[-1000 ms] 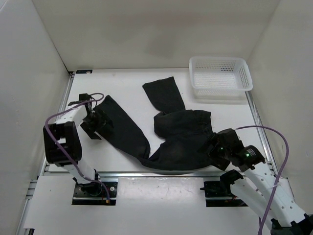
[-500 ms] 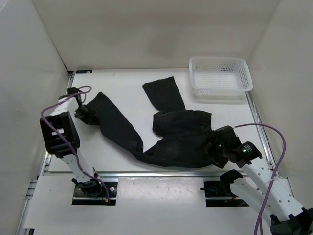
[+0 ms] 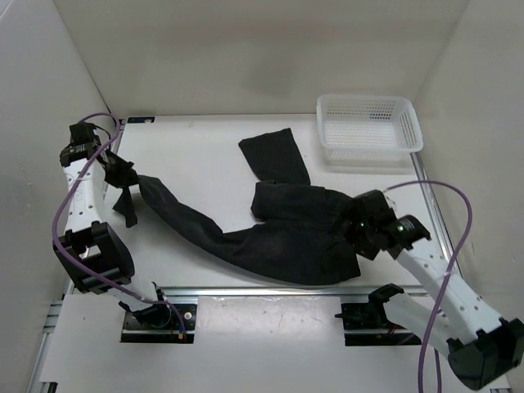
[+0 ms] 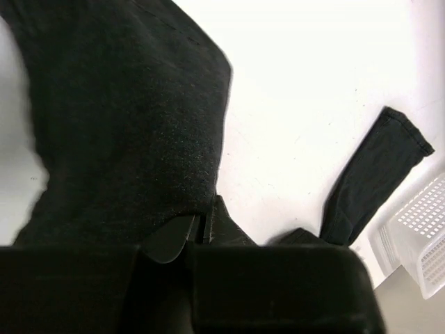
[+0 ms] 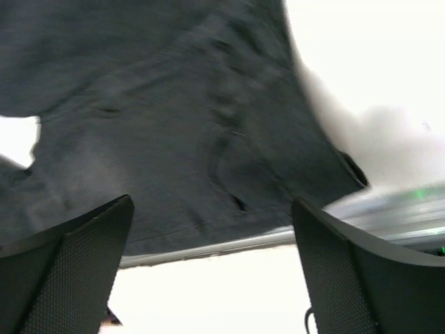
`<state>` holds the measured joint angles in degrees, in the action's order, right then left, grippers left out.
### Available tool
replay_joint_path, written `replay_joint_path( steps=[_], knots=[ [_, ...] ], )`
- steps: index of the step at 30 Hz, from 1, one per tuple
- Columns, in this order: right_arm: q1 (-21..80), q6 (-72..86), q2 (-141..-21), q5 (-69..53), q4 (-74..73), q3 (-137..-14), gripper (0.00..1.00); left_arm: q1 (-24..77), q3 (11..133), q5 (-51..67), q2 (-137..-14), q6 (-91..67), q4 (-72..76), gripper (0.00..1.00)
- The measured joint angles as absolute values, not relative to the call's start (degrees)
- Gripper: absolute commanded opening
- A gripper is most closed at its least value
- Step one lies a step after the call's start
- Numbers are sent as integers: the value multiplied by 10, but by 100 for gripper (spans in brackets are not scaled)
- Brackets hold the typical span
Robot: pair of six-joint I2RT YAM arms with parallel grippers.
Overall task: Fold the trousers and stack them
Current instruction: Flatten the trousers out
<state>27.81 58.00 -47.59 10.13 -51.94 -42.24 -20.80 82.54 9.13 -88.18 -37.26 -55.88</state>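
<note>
Trousers (image 3: 282,246), one pair, one basket (image 3: 368,150)

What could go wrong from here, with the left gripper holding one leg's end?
1. The left gripper pinches only the end of one leg, which looks pulled taut; the cloth could slip out.
2. The right gripper is open over the waist, so it holds nothing of the trousers; a pull might drag the whole garment sideways.
3. The other leg lies bent back toward the basket, so a fold could come out crooked.

Black trousers (image 4: 118,118) in left gripper (image 4: 206,221)
</note>
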Motion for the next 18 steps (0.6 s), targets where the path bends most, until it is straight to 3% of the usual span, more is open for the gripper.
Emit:
replay_joint_path(
  steps=[4, 7, 12, 18],
  knots=[
    [279, 545, -557, 72, -486, -485, 100, -208, 825, 90, -882, -369, -572, 10],
    [288, 554, -561, 31, -445, -442, 97, -211, 825, 90, -882, -365, -575, 10],
    [299, 611, -439, -5, -460, -312, 93, -213, 820, 90, -882, -357, -577, 10],
    [299, 656, -322, -11, -494, -283, 90, -213, 812, 93, -882, -352, -579, 10]
  ],
)
